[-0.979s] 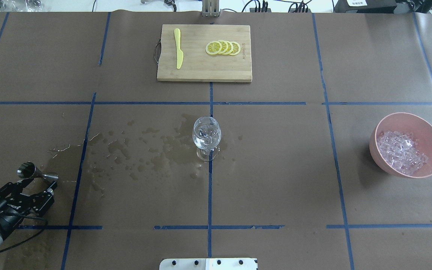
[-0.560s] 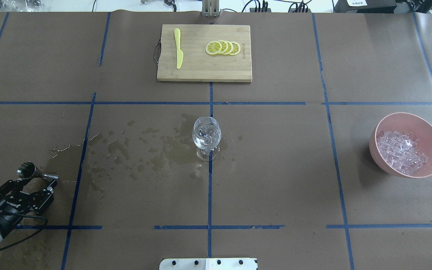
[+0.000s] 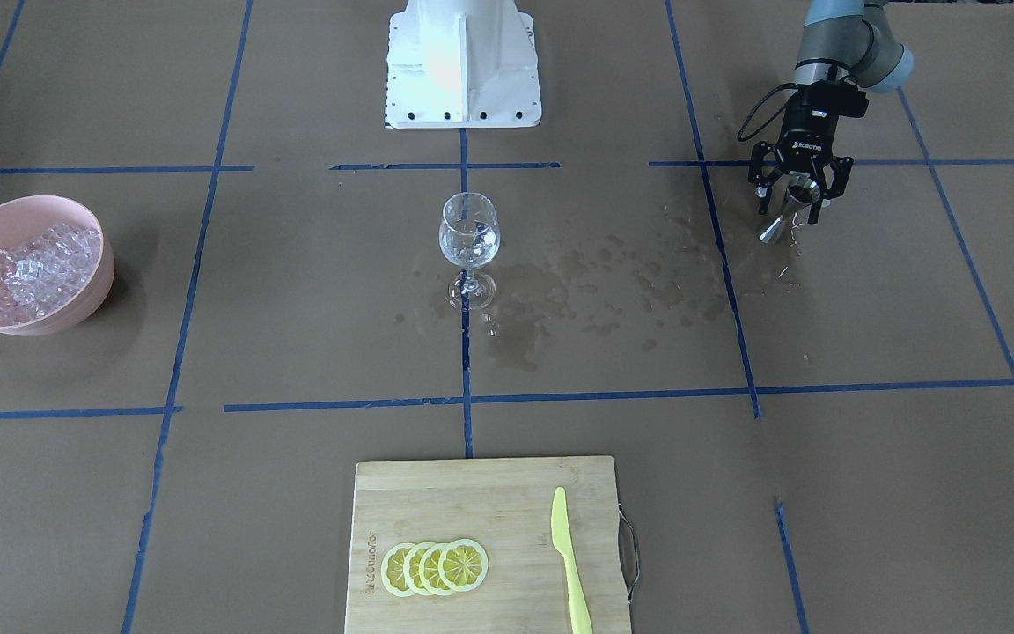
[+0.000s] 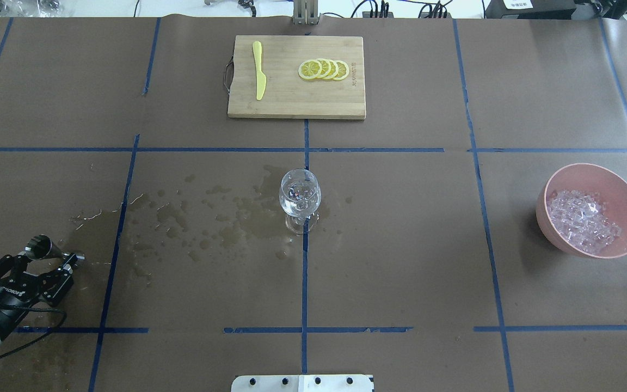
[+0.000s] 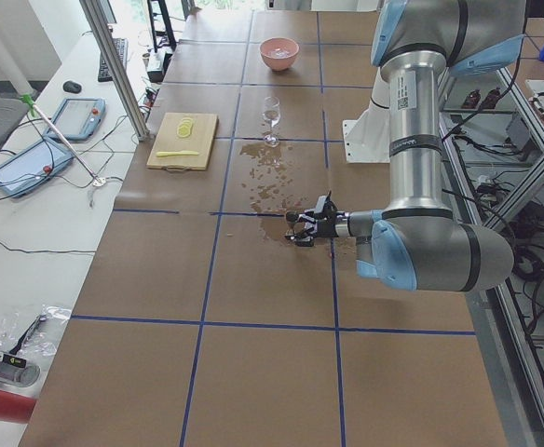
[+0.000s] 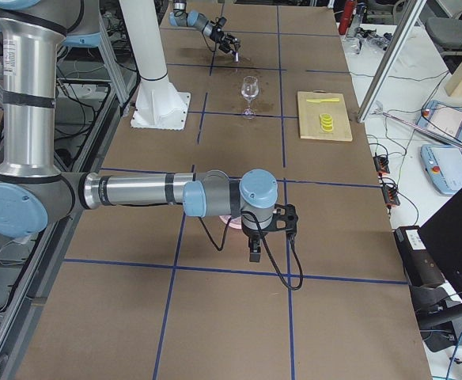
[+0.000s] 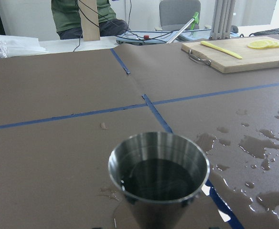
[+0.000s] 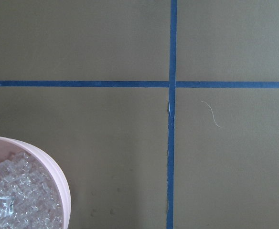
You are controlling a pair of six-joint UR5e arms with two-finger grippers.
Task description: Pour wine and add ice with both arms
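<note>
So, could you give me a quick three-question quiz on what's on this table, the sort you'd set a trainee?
1. True or false: the wine glass stands upright, with wet patches on the brown paper beside it.
2. Multiple choice: what holds the ice cubes? A) a metal tray B) the pink bowl C) a blue bucket.
3. Short answer: what metal item stands by the jaws of the left arm?
Key: 1 true; 2 B; 3 the steel jigger.
</note>
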